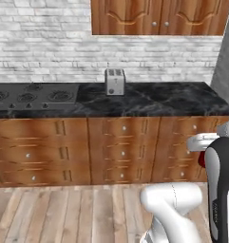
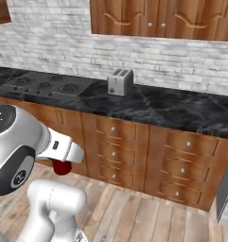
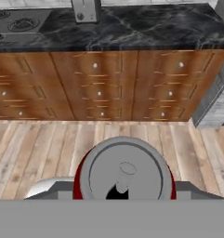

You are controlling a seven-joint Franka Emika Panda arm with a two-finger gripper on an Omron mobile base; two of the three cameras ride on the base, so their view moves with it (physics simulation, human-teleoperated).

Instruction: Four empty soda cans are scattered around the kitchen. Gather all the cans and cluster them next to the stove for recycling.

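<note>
Clamped around a red soda can (image 3: 125,174), gripper (image 3: 124,193) narrow on its sides, silvery top and tab facing the hand camera. Carried upright and high off the wood plank floor (image 3: 48,144), probably to keep it steady on the way to the counter. Seen from the right base as a red patch (image 2: 62,167) under the white wrist. Ahead, brown drawer fronts (image 1: 123,152) below black marble counter (image 1: 163,102). Toaster (image 1: 115,81) near the middle; stove (image 1: 30,96) just left of it, the likely drop spot. Brick wall (image 1: 49,52) and wood cabinets (image 1: 158,16) above.
</note>
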